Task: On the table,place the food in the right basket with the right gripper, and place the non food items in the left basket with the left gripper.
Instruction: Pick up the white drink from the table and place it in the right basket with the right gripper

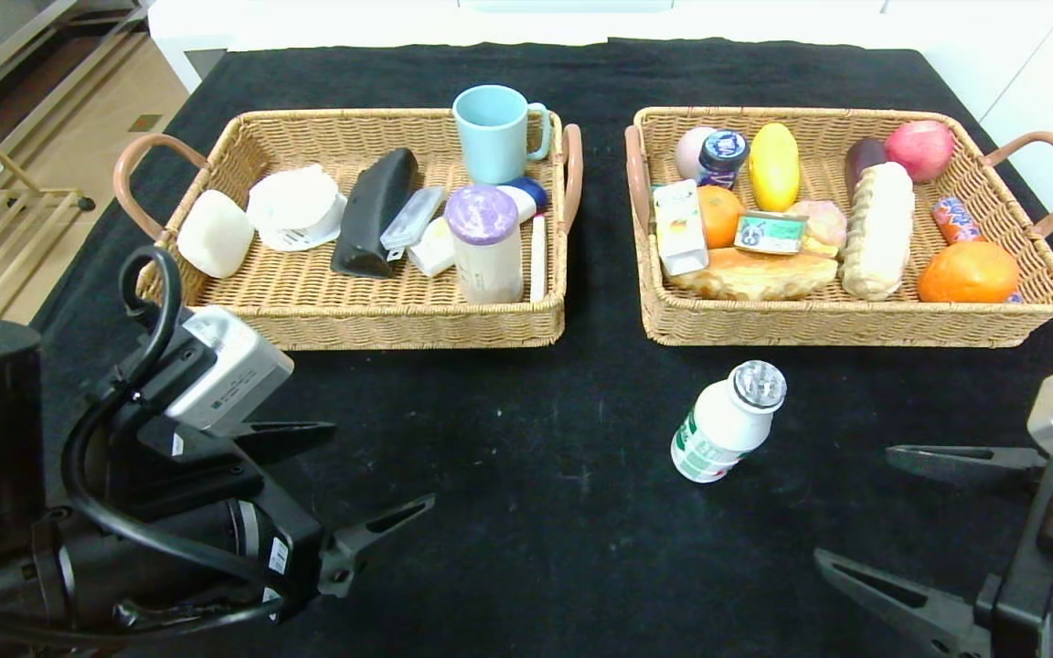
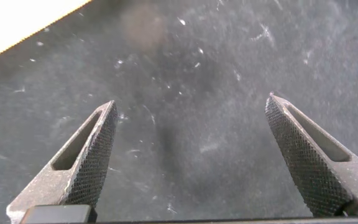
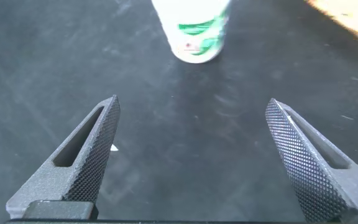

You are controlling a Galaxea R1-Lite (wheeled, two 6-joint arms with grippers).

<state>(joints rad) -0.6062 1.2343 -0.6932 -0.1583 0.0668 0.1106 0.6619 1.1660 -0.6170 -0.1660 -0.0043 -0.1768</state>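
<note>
Foil-capped bottle [image 1: 726, 422], white with a green-red label, stands alone on the black table [image 1: 526, 512], just in front of the right basket [image 1: 856, 320]. Two wicker baskets sit side by side behind it. That right basket holds two oranges, one croissant [image 1: 755, 272], one juice carton [image 1: 678, 228] and one tin can [image 1: 770, 232]. One blue mug [image 1: 495, 132] stands in the left basket [image 1: 380, 320]. Left gripper [image 1: 344, 475] and right gripper [image 1: 874, 512] hover either side of the bottle, both spread wide, holding nothing.
</note>
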